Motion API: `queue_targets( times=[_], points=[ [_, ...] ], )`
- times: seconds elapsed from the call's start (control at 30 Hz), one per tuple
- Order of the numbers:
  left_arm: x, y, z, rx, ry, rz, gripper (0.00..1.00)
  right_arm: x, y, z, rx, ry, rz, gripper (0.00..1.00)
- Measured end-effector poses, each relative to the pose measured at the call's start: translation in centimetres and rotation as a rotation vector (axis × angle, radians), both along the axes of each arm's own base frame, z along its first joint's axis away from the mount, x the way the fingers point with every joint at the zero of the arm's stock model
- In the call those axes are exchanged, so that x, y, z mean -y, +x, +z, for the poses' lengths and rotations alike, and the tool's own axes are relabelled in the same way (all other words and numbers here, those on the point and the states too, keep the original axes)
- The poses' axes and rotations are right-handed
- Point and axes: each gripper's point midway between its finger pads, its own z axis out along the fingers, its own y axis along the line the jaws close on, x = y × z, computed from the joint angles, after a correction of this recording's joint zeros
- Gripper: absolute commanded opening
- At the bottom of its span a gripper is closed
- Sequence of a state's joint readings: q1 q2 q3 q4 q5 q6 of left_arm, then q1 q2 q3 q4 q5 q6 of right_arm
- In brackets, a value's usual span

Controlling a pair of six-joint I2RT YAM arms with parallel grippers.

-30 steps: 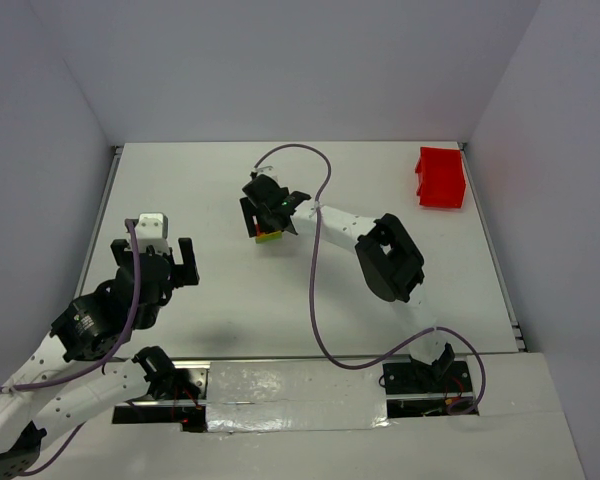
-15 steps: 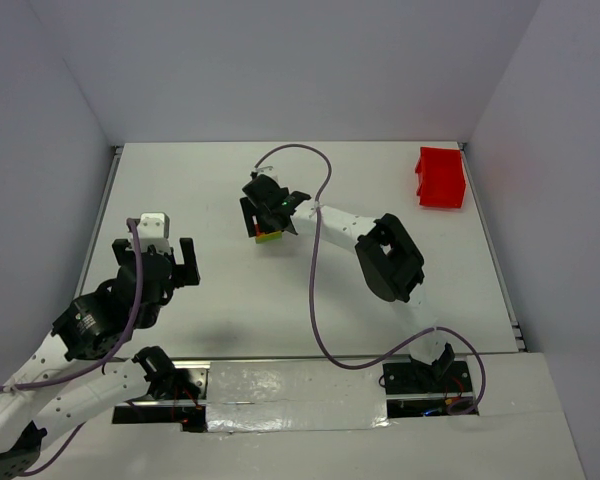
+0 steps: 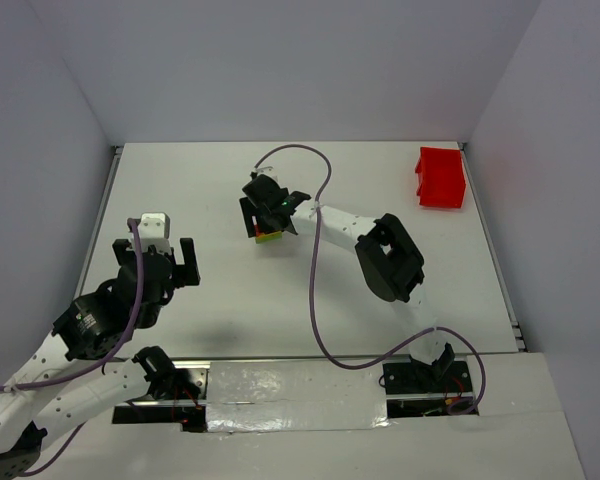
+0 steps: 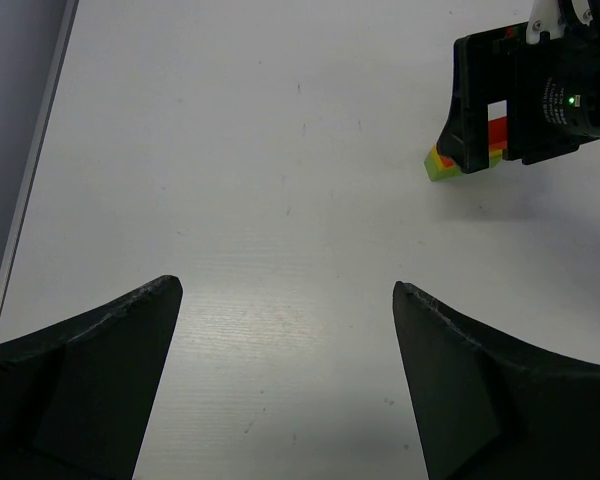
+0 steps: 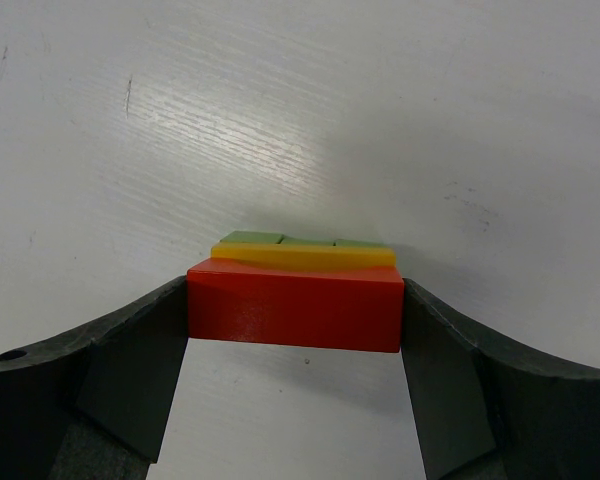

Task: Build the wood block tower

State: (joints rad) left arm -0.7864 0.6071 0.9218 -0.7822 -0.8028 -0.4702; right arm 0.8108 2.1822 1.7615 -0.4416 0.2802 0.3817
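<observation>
The wood block tower (image 3: 269, 236) stands near the middle of the table: a red block (image 5: 295, 305) on top of a thin yellow bar (image 5: 305, 256) and a green piece (image 5: 250, 238). My right gripper (image 5: 295, 290) reaches down over it, and both fingers press against the ends of the red block. From the left wrist view the tower (image 4: 438, 166) shows only as a green and orange corner under the right gripper (image 4: 510, 100). My left gripper (image 4: 286, 290) hangs wide open above bare table at the near left, holding nothing.
A red plastic bin (image 3: 440, 178) sits at the far right corner of the table. The right arm's purple cable (image 3: 315, 290) loops across the middle. Walls close the table on the left, back and right.
</observation>
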Motion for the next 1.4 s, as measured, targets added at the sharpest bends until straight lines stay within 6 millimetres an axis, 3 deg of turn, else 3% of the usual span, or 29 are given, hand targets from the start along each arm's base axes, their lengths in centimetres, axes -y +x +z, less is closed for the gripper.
queue_targets(
  times=[0.13, 0.2, 0.33, 0.37, 0.77, 1.4],
  points=[
    [0.06, -0.01, -0.02, -0.001, -0.002, -0.003, 1.00, -0.01, 0.00, 0.00, -0.001, 0.002, -0.002, 0.41],
    [0.08, -0.01, -0.02, -0.002, -0.002, -0.004, 0.99, 0.00, -0.01, -0.01, -0.001, 0.002, -0.002, 0.48],
    [0.15, 0.00, -0.03, -0.002, -0.004, -0.007, 1.00, -0.01, 0.00, 0.00, -0.001, 0.002, -0.002, 0.49],
    [0.17, 0.00, -0.03, -0.003, -0.004, -0.008, 1.00, -0.01, -0.01, 0.00, -0.001, 0.002, -0.002, 0.55],
    [0.43, 0.08, -0.25, -0.012, -0.002, -0.019, 0.99, -0.12, 0.13, 0.29, 0.004, 0.006, -0.003, 0.64],
    [0.59, 0.04, -0.32, -0.018, 0.009, -0.038, 1.00, -0.01, 0.62, 0.74, 0.012, 0.014, -0.010, 0.65]
  ],
)
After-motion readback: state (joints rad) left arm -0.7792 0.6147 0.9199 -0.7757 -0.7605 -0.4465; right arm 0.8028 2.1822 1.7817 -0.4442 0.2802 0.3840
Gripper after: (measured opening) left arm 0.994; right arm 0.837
